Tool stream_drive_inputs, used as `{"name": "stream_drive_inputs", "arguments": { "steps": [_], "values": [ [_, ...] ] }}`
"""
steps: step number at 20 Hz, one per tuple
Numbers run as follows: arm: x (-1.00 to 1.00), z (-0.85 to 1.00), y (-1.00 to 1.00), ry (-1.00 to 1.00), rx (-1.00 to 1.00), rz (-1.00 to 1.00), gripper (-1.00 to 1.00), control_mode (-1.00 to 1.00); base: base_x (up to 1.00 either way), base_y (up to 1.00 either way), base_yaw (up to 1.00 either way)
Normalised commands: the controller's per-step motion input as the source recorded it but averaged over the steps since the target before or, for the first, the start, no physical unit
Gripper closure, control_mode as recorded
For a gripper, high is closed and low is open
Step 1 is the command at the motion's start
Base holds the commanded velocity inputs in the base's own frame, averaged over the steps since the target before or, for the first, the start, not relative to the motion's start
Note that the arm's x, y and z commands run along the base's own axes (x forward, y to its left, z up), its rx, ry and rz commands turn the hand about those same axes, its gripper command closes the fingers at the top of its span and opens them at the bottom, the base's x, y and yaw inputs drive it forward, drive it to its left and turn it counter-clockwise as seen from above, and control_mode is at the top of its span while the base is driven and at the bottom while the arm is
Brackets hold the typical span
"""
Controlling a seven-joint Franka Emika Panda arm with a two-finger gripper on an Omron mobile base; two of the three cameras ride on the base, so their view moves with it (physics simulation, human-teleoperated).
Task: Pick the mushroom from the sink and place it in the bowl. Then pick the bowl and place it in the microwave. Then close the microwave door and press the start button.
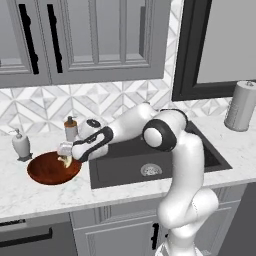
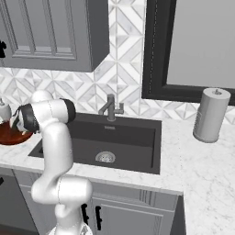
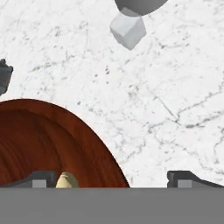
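The reddish-brown bowl (image 1: 50,171) sits on the counter left of the sink (image 1: 125,167), and part of its rim (image 2: 10,134) shows past my arm in the right base view. The cream mushroom (image 1: 66,161) lies inside the bowl near its right rim, apart from both fingers. My gripper (image 1: 65,150) hovers just above it, open and holding nothing. In the hand view the mushroom (image 3: 66,180) peeks up beside the left fingertip (image 3: 41,179), over the bowl (image 3: 43,140), while the gripper (image 3: 113,179) spans the bowl's edge. The microwave is out of view.
A white and an amber soap dispenser (image 1: 21,145) (image 1: 71,129) stand right behind the bowl, one seen from above (image 3: 129,30). A grey faucet (image 2: 111,108) rises behind the sink (image 2: 128,137). A paper towel roll (image 1: 241,106) stands on the counter at the right. Wall cabinets hang overhead.
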Motion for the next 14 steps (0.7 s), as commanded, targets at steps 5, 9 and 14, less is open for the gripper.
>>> {"name": "stream_drive_inputs", "arguments": {
  "steps": [5,9,14],
  "values": [
    [0.00,-0.05,0.08,0.20,0.07,0.00,1.00,-1.00,0.00,0.00,0.00],
    [-0.02,-0.12,0.02,0.19,0.11,0.00,1.00,-1.00,0.00,0.00,0.00],
    [-0.29,0.05,0.00,0.05,0.19,0.00,1.00,-1.00,0.00,0.00,0.00]
  ]
}}
